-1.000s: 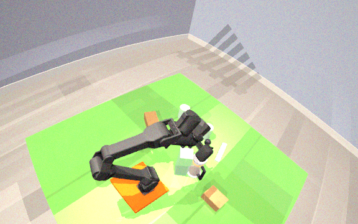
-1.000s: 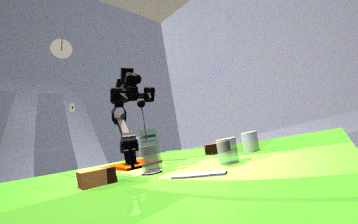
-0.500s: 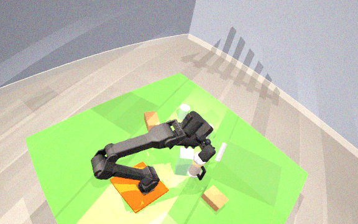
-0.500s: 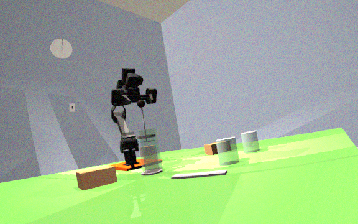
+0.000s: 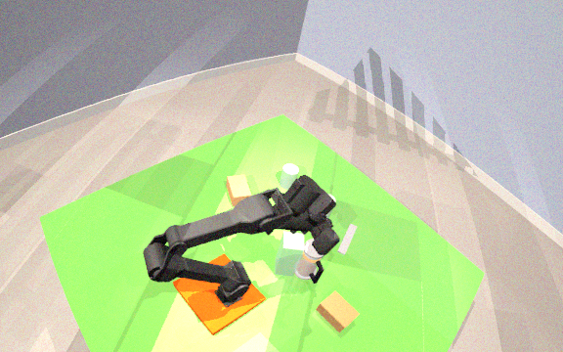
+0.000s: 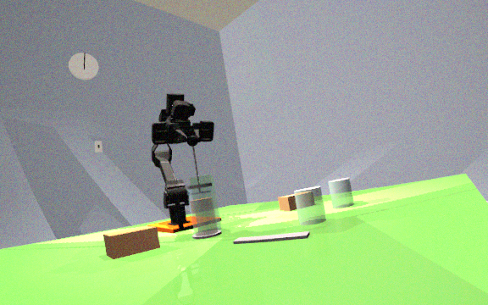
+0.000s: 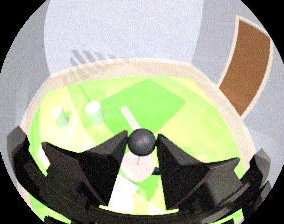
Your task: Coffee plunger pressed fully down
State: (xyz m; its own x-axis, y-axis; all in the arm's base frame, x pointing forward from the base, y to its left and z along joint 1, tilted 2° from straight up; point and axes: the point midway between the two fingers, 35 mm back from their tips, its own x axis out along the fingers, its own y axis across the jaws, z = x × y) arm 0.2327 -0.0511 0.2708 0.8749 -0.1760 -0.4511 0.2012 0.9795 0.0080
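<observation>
Black knob (image 7: 141, 141) of the plunger sits pinched between the gripper (image 7: 140, 151) jaws, high above the glass press (image 6: 203, 206) standing on the green mat (image 6: 354, 254) by the arm's base, so I'd say grabbing is done and a straight-down push comes next. Rod (image 6: 195, 163) looks fully raised. Can see most of the press from the top view, just below the gripper.
</observation>
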